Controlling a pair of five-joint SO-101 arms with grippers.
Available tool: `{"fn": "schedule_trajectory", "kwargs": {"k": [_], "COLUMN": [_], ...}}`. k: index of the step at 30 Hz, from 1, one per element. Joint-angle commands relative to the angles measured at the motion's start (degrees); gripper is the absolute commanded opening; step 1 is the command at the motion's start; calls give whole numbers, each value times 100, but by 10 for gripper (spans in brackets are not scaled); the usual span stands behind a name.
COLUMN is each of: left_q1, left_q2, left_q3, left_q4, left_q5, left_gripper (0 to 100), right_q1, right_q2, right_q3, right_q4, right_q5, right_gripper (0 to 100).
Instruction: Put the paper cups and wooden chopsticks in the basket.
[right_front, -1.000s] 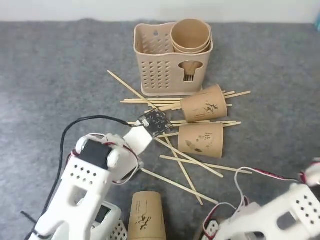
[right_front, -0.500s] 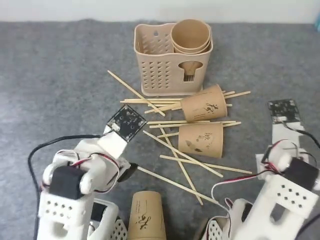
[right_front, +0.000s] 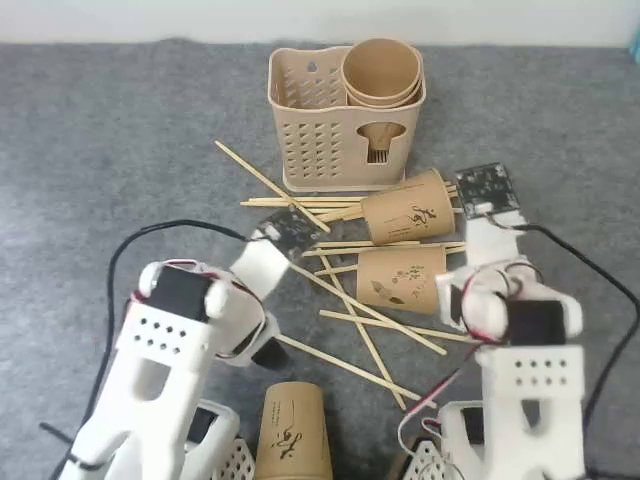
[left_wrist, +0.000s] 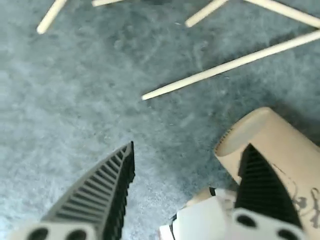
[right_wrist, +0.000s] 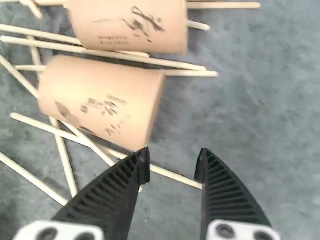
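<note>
Okay, high view first: one basket (right_front: 320, 140) sits at 12 o'clock on the grey surface (right_front: 110, 150). There are stacked cups (right_front: 381, 68) in its 3 o'clock compartment, with at least two rims showing; the exact number is unclear. Three more cups lie on their sides. The upper cup (right_front: 408, 207) and middle cup (right_front: 402, 279) are near centre, and the near cup (right_front: 294, 432) is at 6 o'clock between the two arms. About a dozen chopsticks (right_front: 370, 318) lie loose, crossing under and around the two centre cups; overlaps block an exact count.

The wrist views add the grip state. The left fingers (left_wrist: 107, 190) are spread wide and empty over bare surface, with one finger overlapping the near cup's side. The right fingers (right_wrist: 115, 190) are apart and empty, just off the middle cup's rim, with a chopstick crossing beneath them.
</note>
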Motion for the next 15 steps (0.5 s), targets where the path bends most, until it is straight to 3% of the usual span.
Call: {"fn": "schedule_trajectory", "kwargs": {"k": [1, 6, 8, 10, 15], "left_q1": [501, 905, 941, 923, 1134], "left_q2": [-44, -9, 26, 123, 598], "left_q3": [-286, -303, -259, -136, 295], "left_q4": [53, 114, 176, 264, 44], "left_q5": [0, -35, -378, -826, -1081], "left_gripper": [336, 334, 334, 333, 333], "right_q1": [-101, 215, 382, 532, 646], "right_q2": [673, 1842, 2105, 2132, 1736], "right_q3": [-237, -264, -281, -281, -281], "right_q4": [-391, -831, -936, -980, -919], "right_q5": [-229, -229, -211, -185, -185], "right_gripper": [174, 172, 171, 171, 170]}}
